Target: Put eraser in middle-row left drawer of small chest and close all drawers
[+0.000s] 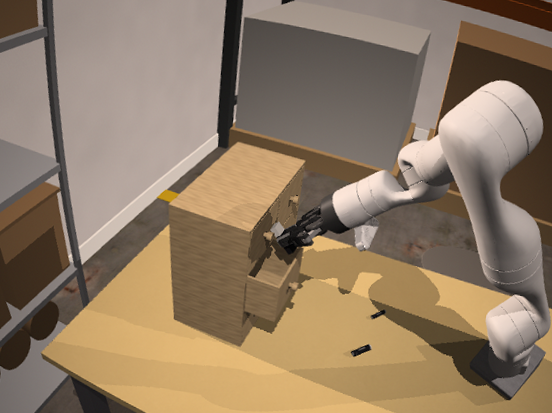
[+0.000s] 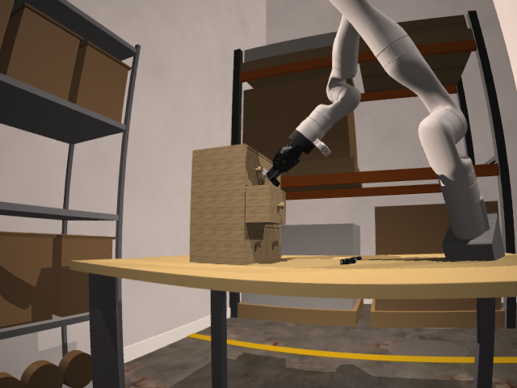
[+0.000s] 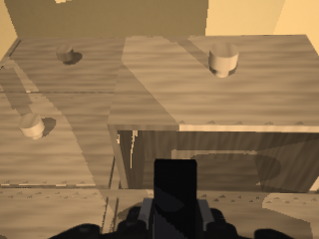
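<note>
The claw (image 1: pixel 293 236) (image 2: pixel 274 170) (image 3: pixel 174 215) is gripping the eraser (image 1: pixel 286 247) (image 2: pixel 273 179) (image 3: pixel 175 186) above the open drawer (image 1: pixel 261 298) (image 2: pixel 258 204) (image 3: pixel 269 105), its white end crowding the upper knob (image 1: pixel 267 236) (image 2: pixel 259 169), open room lying on the side away from the chest (image 1: pixel 211 269) (image 2: pixel 217 208) (image 3: pixel 90 75).

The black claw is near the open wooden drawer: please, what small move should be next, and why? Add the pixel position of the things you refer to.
I would lower the claw (image 1: pixel 297 237) (image 2: pixel 275 171) (image 3: pixel 174 215) slightly, keeping off the round wooden knob (image 1: pixel 267 235) (image 2: pixel 258 169) beside it. The black-and-white eraser (image 1: pixel 277 228) (image 2: pixel 265 171) (image 3: pixel 174 181) is gripped above the open middle-left drawer (image 1: pixel 261 295) (image 2: pixel 258 204) (image 3: pixel 164 100), so a lower release should probably be gentler.
</note>
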